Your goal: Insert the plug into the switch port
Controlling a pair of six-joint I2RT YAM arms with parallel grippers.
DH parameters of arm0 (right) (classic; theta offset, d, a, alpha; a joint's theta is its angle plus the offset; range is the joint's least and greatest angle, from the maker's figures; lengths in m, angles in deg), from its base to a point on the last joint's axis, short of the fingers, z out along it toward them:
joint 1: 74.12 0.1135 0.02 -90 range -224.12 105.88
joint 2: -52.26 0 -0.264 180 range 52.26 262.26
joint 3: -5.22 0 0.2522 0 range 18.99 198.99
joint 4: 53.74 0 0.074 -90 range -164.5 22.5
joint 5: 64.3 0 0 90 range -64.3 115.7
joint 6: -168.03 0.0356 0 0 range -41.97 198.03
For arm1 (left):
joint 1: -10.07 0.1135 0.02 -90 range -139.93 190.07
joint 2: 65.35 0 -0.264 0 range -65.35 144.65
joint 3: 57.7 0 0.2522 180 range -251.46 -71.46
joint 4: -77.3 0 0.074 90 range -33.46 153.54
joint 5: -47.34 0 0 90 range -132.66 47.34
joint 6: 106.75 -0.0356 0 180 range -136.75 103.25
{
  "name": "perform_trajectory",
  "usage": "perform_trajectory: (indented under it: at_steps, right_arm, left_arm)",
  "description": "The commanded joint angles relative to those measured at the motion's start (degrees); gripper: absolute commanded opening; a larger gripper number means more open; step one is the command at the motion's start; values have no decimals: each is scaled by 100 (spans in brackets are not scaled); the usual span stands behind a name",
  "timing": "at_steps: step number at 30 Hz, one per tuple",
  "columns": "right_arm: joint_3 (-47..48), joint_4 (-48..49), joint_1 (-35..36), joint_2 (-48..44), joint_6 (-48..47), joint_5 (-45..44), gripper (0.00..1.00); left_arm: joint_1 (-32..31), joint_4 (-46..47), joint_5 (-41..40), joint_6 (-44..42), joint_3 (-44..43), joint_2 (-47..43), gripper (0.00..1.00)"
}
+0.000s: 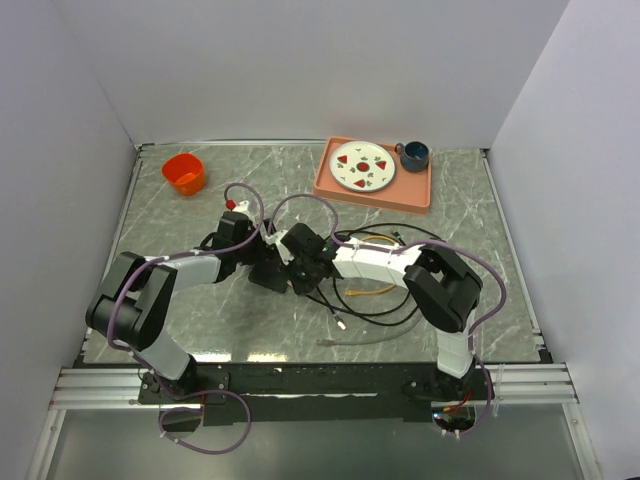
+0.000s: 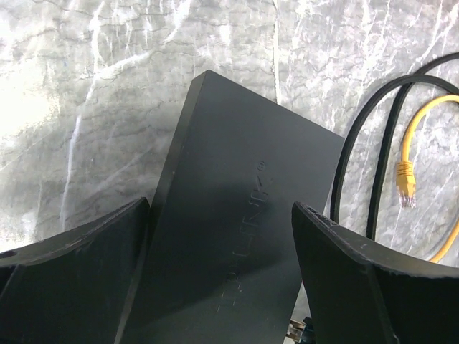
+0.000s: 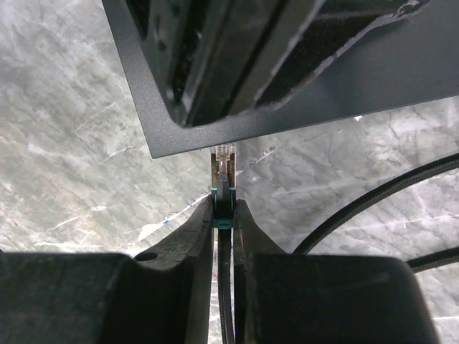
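Right jaws pinch the plug [image 3: 223,170] nose-first at the switch [image 2: 237,215] edge (port hidden); left jaws straddle it, unclosed, for bracing.

Marble table [image 1: 200,325]: box [image 2: 237,236], cables [image 1: 388,312], tray [image 1: 421,190], orange cup [image 1: 184,173].

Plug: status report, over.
Right claw shut on Ethernet plug. Left claw straddles network switch, grip unclear. Plug tip at switch edge; port hidden, seating unconfirmed. Yellow Ethernet cable loose alongside, not blocking.
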Motion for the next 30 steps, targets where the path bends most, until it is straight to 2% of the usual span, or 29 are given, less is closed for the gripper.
perform_trajectory:
  at_steps: [1, 7, 16, 30]
  right_arm:
    - [133, 543, 75, 276, 66, 84, 0]
    - [-88, 596, 128, 390, 66, 67, 0]
    - [70, 420, 242, 760, 31, -232, 0]
    - [448, 166, 400, 1102, -144, -118, 0]
  left_arm:
    - [-404, -919, 694, 252, 150, 6, 91]
    - [-404, -778, 738, 384, 158, 102, 91]
    - [-404, -840, 843, 340, 123, 6, 90]
    - [-404, -550, 1168, 411, 193, -38, 90]
